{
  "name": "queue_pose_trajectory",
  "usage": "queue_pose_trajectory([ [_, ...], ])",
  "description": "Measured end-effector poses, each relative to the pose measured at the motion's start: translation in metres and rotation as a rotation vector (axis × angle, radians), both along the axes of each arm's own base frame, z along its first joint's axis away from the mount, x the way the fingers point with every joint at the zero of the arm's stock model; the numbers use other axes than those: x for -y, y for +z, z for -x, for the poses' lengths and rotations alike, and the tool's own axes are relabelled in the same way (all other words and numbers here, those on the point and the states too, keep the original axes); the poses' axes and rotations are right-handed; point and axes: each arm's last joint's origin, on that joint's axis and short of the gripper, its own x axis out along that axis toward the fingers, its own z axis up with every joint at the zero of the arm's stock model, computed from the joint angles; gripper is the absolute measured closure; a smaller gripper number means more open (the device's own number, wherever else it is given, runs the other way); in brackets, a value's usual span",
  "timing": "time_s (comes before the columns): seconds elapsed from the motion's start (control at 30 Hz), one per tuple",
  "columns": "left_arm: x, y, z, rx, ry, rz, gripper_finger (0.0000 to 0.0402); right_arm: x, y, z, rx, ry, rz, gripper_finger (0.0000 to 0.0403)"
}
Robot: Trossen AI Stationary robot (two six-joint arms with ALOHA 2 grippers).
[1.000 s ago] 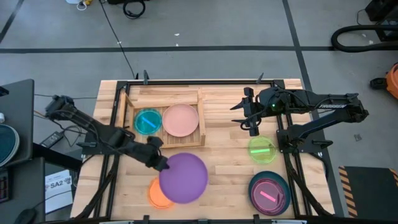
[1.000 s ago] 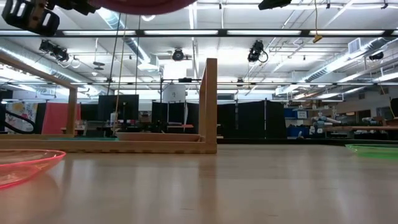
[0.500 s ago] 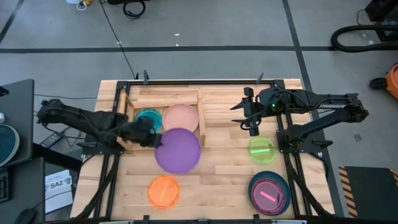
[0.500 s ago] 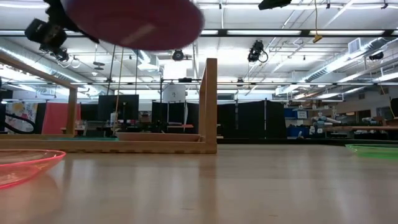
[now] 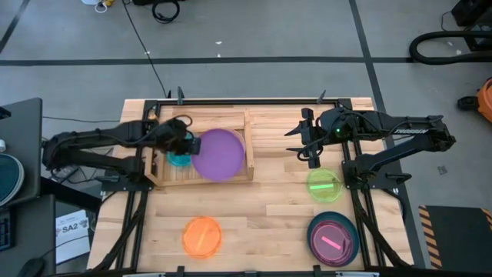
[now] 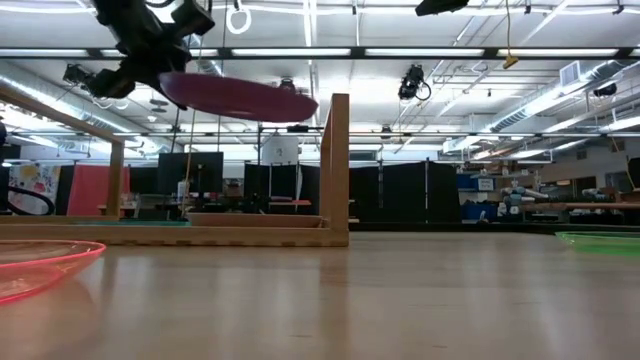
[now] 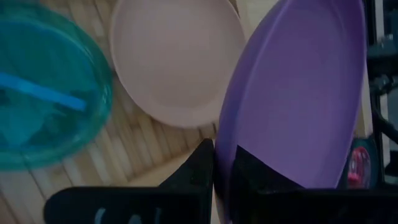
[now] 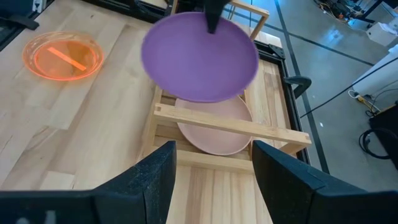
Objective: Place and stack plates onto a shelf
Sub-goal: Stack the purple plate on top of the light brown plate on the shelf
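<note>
Plank tabletop [image 5: 277, 208] bears slatted shelf [image 5: 250, 146]. Left gripper [image 5: 187, 144] clamps rim of large purple plate [image 5: 218, 154], held above shelf over pink plate [image 7: 177, 62]. Right gripper [image 5: 313, 160] spread wide, empty, beside shelf.

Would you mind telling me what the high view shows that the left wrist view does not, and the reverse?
Only the high view shows the open right gripper waiting over the table, the green plate, the orange plate and the whole shelf. Only the left wrist view shows the left gripper's fingers pinching the purple plate's rim. Both show the purple plate held above the pink plate, beside the blue plate.
</note>
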Motion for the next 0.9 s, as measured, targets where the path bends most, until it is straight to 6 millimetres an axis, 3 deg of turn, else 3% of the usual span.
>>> queue_pose_trajectory([
  [0.63,-0.051,-0.001,0.018,-0.027,0.125,-0.054,0.0372,0.0,0.0,0.0,0.0,0.0,0.0,0.0188],
  [0.9,-0.067,-0.016,0.01,-0.111,0.098,-0.031,0.0372,0.0,0.0,0.0,0.0,0.0,0.0,0.0188],
])
